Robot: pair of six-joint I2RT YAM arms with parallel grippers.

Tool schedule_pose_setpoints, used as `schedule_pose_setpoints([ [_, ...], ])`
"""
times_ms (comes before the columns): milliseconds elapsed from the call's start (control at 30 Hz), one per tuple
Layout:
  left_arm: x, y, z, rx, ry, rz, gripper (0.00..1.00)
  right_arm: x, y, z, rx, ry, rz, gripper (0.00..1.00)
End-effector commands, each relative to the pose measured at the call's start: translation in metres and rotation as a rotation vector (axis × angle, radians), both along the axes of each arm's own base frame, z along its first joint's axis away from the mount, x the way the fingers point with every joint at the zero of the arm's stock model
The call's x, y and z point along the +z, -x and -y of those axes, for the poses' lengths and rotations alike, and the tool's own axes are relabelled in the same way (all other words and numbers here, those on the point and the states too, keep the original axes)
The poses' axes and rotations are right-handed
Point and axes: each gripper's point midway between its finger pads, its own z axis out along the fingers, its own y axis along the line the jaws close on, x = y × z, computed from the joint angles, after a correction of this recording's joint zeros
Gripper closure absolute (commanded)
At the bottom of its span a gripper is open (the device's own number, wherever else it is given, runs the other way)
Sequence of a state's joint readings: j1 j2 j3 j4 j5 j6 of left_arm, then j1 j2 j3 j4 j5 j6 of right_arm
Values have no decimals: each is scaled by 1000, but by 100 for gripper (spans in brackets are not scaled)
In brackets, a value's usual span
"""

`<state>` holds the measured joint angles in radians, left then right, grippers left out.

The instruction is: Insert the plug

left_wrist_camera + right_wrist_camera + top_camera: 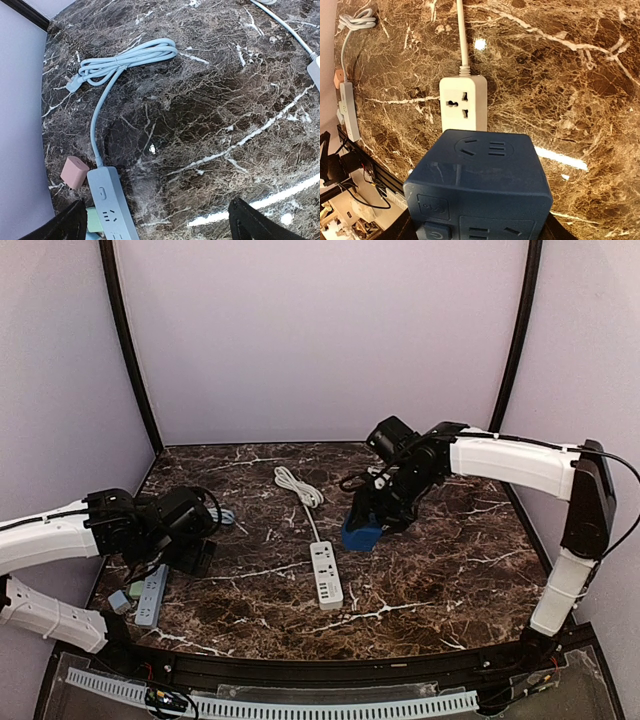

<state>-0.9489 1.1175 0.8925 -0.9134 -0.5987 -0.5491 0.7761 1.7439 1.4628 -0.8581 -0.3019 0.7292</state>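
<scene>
Where the blue cube plug [358,536] sat: beside the white power strip [326,574], not yet inserted.
Right gripper [378,512]: we saw it partly closed, clamped on the plug.
Left gripper [160,225]: wide open, empty.
Remaining, we judged: aligning, pressing home.

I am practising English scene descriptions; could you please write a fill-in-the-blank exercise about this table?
1. The right end effector holds a dark ___ cube socket.
2. The left end effector is wide ___, holding nothing.
3. Beside the light blue power strip, next to the green adapter, lies a ___ adapter.
4. Just beyond the cube socket lies a ___ power strip.
Missing words: blue; open; pink; white.
</scene>
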Motion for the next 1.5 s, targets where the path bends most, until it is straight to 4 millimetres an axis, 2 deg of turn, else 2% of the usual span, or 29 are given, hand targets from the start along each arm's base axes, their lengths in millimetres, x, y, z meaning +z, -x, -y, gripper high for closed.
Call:
schedule_pose_setpoints([
  [0,13,-2,-9,4,19,70,1,8,-15,-24,-17,-36,39,100],
  [200,29,2,-22,16,-4,96,1,4,-21,-45,-2,-45,31,100],
  [433,30,2,-24,22,-3,100,1,-5,-26,-55,-22,-36,16,100],
  [967,31,2,-24,18,7,111,1,-18,-29,-71,-118,-19,-6,100],
  [1467,32,2,-26,25,9,116,1,-33,-24,-79,-91,25,-15,100],
])
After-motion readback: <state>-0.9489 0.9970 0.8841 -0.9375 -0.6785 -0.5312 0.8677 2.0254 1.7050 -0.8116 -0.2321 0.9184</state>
